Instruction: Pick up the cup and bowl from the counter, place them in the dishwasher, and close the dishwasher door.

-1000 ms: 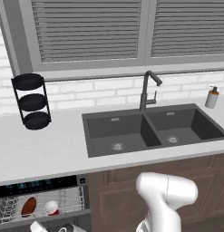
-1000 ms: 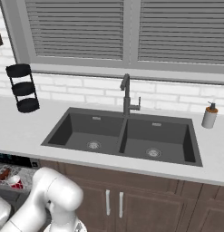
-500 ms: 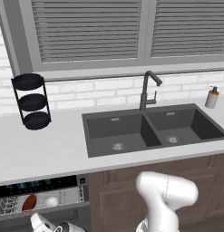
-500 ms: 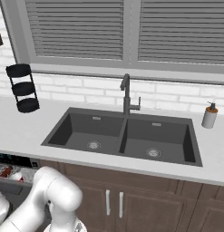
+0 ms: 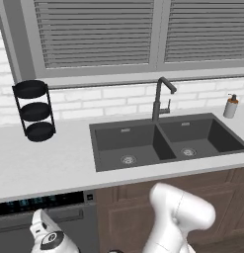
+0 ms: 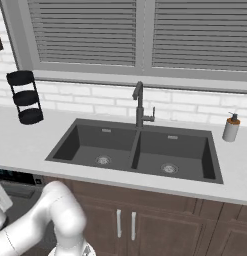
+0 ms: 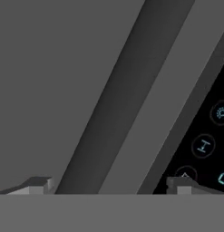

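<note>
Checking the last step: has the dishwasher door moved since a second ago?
Yes. The dishwasher door has swung up under the control strip, hiding the racks.

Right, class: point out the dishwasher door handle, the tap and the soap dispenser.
dishwasher door handle (image 7: 122, 99): hand view, mid bar.
tap (image 5: 159, 101): left base view, upright stem.
soap dispenser (image 6: 230, 130): right base view, bottle body.

Kitchen; double sink (image 5: 163, 141); faucet (image 5: 160, 99); wooden cabinets (image 6: 145, 225); dishwasher (image 5: 44, 202)
</note>
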